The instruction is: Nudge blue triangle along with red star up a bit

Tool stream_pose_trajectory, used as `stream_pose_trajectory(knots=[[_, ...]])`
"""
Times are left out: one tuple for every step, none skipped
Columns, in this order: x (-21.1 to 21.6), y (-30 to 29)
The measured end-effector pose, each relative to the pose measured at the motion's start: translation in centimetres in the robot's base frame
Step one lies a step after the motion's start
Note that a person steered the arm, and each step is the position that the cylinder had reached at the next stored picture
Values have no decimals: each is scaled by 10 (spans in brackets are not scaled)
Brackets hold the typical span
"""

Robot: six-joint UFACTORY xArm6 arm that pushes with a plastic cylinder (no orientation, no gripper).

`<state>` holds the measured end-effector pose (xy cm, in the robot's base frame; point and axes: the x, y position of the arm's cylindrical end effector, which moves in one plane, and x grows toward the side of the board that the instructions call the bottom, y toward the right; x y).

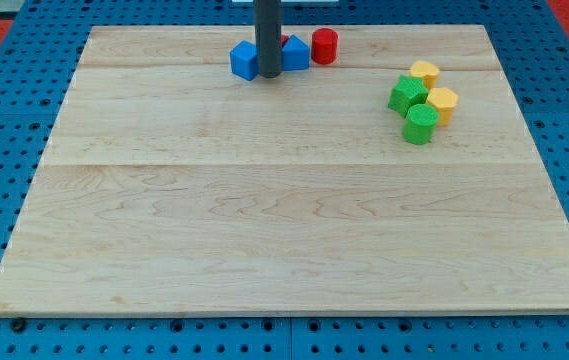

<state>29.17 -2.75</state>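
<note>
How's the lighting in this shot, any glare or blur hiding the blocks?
Camera view: even, soft light, no harsh glare on the wooden board; short shadows only. Focus is sharp throughout. My tip and rod cover the gap between the two blue blocks, hiding whatever sits behind.

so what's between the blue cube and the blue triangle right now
In the camera view, my tip stands between the blue cube and the blue triangle; a sliver of red shows behind the rod.
</note>
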Motion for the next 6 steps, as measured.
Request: stream_pose_trajectory(knots=[[-4, -37], [-13, -53], [-8, -51], [25, 3], [17, 47], [-13, 58]])
